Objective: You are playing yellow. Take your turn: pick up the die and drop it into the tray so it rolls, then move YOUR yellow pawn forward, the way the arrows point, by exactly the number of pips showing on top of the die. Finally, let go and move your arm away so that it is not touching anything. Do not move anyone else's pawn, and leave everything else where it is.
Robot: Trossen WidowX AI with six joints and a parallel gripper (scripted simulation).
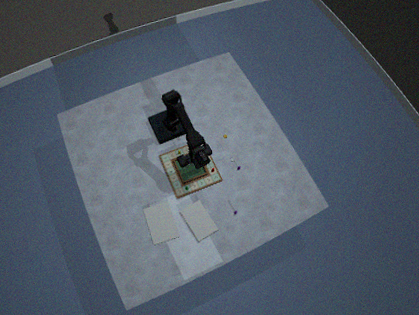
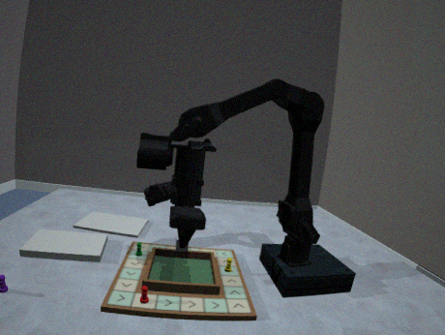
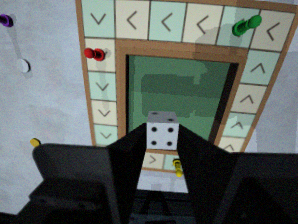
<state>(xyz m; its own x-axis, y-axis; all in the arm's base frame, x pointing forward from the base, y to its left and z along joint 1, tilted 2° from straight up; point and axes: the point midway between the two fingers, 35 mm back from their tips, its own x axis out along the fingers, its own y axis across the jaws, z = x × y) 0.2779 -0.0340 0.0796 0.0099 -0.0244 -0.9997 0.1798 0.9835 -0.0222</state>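
My gripper [image 2: 182,246] [image 3: 161,127] is shut on the white die [image 3: 162,136] and holds it above the green-floored tray [image 2: 181,287] [image 3: 175,50] in the middle of the board. The die's face towards the wrist camera shows four pips. The yellow pawn [image 2: 228,264] [image 3: 178,167] stands on a square of the board side nearest the arm's base. The red pawn [image 1: 212,169] [image 2: 144,294] [image 3: 94,54] and the green pawn [image 1: 187,188] [image 2: 138,249] [image 3: 247,25] stand on other squares. In the top view the arm hides the fingers and the die.
Two pale flat slabs [image 1: 161,223] [image 1: 199,220] lie beyond the board. Purple pawns [image 1: 238,167] [image 1: 234,213], a small white disc [image 1: 232,160] [image 3: 23,65] and a small yellow-orange disc [image 1: 225,136] [image 3: 35,142] are off the board.
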